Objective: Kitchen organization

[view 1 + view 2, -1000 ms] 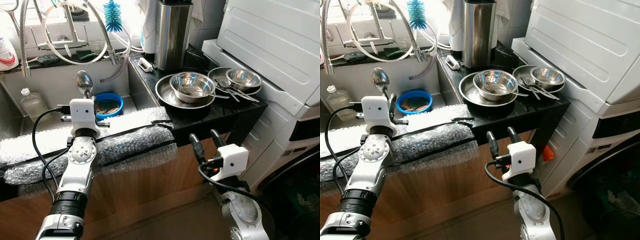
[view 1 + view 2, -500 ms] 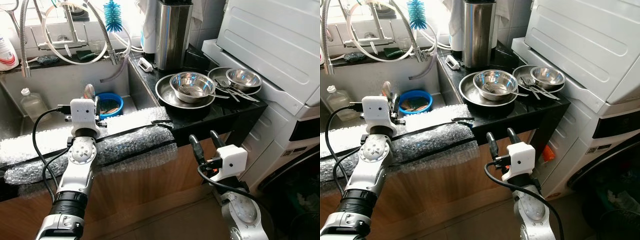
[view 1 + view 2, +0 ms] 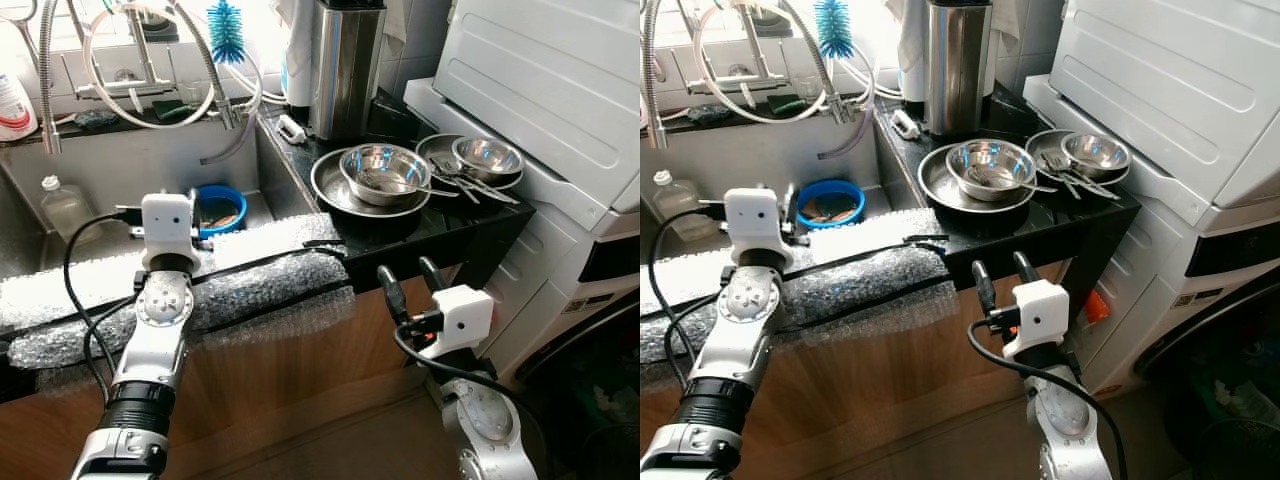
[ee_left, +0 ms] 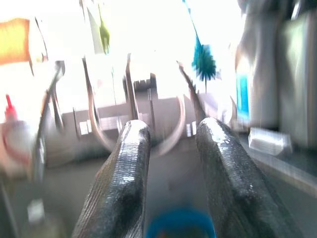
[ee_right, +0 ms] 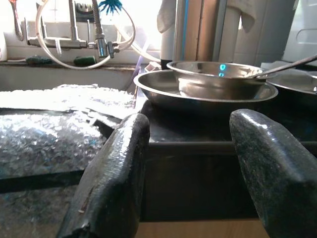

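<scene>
My left gripper is over the sink, just above the blue bowl. Its fingers are open with nothing between them. On the black counter, a wide steel plate carries a steel bowl with a fork in it. A second plate with a small bowl and loose cutlery lies further right. My right gripper is open and empty, low in front of the counter edge, level with the plate.
Bubble wrap pads the sink's front rim. A plastic bottle stands in the sink under the hose tap. A blue brush and a steel canister are behind. A white appliance crowds the right.
The spoon that stood upright in my left gripper sank toward the blue bowl and is out of sight now. The left fingers are empty. The right arm barely moved.
</scene>
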You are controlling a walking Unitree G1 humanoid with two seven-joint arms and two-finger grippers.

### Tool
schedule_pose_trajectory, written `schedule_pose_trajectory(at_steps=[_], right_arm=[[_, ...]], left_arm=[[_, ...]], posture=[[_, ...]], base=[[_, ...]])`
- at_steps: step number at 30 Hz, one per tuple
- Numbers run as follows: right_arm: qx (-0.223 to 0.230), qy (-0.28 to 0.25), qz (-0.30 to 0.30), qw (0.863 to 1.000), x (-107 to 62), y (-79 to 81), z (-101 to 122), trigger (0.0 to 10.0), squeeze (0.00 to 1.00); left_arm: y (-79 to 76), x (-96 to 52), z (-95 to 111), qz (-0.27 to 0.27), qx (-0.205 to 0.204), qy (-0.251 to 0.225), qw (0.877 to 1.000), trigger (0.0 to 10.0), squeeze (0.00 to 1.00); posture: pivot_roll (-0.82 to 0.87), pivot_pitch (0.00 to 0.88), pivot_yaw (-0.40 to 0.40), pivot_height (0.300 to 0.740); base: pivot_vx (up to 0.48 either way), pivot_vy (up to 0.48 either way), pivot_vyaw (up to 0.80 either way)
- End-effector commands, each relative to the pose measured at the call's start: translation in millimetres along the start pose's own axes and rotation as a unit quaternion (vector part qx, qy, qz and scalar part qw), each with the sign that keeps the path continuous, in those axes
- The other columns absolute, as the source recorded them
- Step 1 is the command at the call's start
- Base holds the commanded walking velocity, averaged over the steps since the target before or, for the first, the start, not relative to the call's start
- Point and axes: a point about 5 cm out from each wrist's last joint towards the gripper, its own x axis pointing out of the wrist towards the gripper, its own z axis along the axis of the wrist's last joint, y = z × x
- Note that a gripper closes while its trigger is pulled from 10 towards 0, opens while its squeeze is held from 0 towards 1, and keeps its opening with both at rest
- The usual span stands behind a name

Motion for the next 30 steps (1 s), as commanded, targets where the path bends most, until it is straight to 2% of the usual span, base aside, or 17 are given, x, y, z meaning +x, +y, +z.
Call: schedule_pose_trajectory(at_steps=[1,3,8,10,11,12,15,16,19,25,30], right_arm=[[-0.007,0.002,-0.008,1.000,0.9,-4.1,-0.3,10.0,0.00],[-0.009,0.000,-0.010,1.000,1.2,-6.7,1.3,10.0,0.00],[-0.011,0.000,-0.016,1.000,0.4,-10.6,1.3,10.0,0.00],[-0.013,-0.002,-0.017,1.000,0.1,-10.9,2.4,10.0,0.00],[-0.013,-0.002,-0.017,1.000,0.1,-10.9,2.4,10.0,0.00],[-0.016,-0.005,-0.020,1.000,-0.1,-13.1,5.2,10.0,0.00],[-0.019,-0.008,-0.027,0.999,-1.5,-18.1,7.8,10.0,0.00],[-0.021,-0.008,-0.031,0.999,-2.3,-21.4,8.9,10.0,0.00],[-0.024,-0.011,-0.035,0.999,-1.5,-26.0,11.4,10.0,0.00],[-0.018,-0.014,-0.047,0.999,-0.2,-28.7,13.9,10.0,0.00],[-0.019,-0.018,-0.063,0.998,2.7,-35.3,17.1,10.0,0.00]], left_arm=[[2.1,2.5,13.5,-0.014,0.019,-0.031,0.999,10.0,0.00],[14.4,-0.7,23.2,-0.032,0.051,-0.049,0.997,10.0,0.00],[37.4,-13.6,23.4,-0.023,0.074,-0.035,0.996,10.0,0.00],[47.7,-27.6,15.6,-0.019,0.088,-0.009,0.996,10.0,0.00],[47.7,-27.6,15.6,-0.019,0.088,-0.009,0.996,10.0,0.00],[53.6,-41.3,11.3,-0.019,0.096,0.013,0.995,10.0,0.00],[55.7,-56.2,9.0,-0.027,0.100,0.030,0.994,10.0,0.00],[57.2,-65.4,7.0,-0.033,0.105,0.044,0.993,10.0,0.00],[62.8,-76.0,2.4,-0.020,0.104,0.066,0.992,10.0,0.00],[60.9,-77.7,3.0,-0.002,0.088,0.073,0.994,10.0,0.00],[48.9,-72.8,2.9,-0.011,0.071,0.074,0.995,10.0,0.00]], posture=[[-0.07,0.000,-0.054,0.727],[-0.06,0.000,-0.053,0.727],[-0.06,0.000,-0.053,0.727],[-0.09,0.000,-0.047,0.727],[-0.09,0.000,-0.047,0.727],[-0.09,0.000,-0.048,0.727],[-0.09,0.000,-0.049,0.727],[-0.09,0.000,-0.050,0.727],[-0.09,0.000,-0.054,0.727],[-0.09,0.000,-0.061,0.727],[-0.09,0.000,-0.060,0.727]], base=[[0.000,0.000,0.00],[0.000,0.000,0.00],[0.000,0.000,0.00],[0.000,0.000,0.00],[0.000,0.000,0.00],[0.000,0.000,0.00],[0.000,0.000,0.00],[0.000,0.000,0.00],[0.000,0.000,0.00],[0.000,0.000,0.00],[0.000,0.000,0.00]])
